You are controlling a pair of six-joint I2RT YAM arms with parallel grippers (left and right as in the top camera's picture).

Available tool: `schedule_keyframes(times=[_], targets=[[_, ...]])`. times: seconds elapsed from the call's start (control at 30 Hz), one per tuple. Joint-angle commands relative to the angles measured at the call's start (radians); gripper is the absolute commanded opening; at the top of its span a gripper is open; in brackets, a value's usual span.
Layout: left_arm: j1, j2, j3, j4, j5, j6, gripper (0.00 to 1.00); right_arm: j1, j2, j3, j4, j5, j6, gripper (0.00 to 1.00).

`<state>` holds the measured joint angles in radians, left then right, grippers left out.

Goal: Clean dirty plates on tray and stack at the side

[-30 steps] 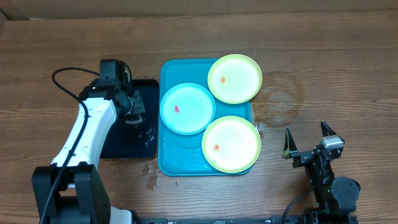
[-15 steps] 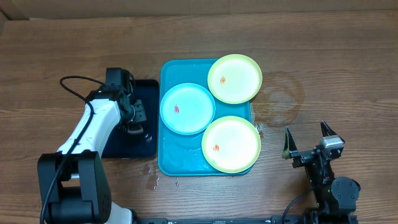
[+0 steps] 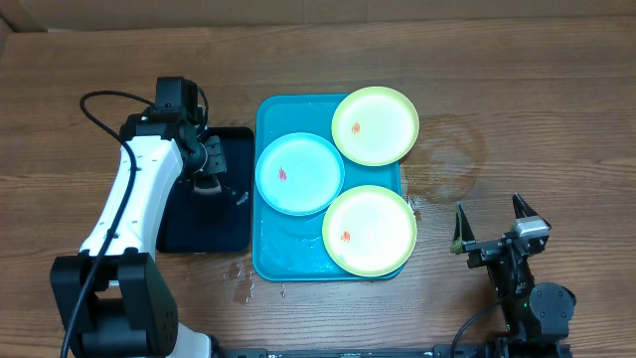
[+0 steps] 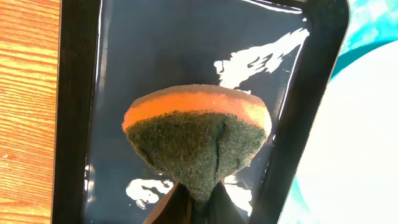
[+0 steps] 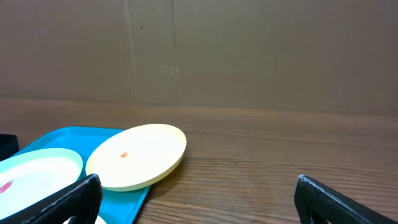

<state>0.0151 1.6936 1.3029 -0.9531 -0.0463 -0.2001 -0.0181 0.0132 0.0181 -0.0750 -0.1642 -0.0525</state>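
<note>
Three plates (image 3: 299, 173) on the blue tray (image 3: 288, 249) each bear a red smear. My left pincer (image 4: 196, 202) clenches a sponge (image 4: 198, 140); my right pincer (image 3: 490, 227) gapes.

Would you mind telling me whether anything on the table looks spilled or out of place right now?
Yes: the far yellow-green plate overhangs the far right corner of the turquoise tray instead of lying inside it, and water drops lie on the wooden table by the tray's near left corner.
</note>
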Motion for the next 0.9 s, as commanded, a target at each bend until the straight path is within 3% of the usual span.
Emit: schedule_keyframes(times=[0.0, 0.87], targets=[[0.004, -0.009, -0.026, 0.018, -0.017, 0.024, 0.04, -0.003, -0.006, -0.01, 0.005, 0.01, -0.001, 1.0], [0.004, -0.007, -0.103, 0.103, -0.005, -0.006, 0.04, -0.003, -0.006, -0.01, 0.006, 0.01, -0.001, 1.0]])
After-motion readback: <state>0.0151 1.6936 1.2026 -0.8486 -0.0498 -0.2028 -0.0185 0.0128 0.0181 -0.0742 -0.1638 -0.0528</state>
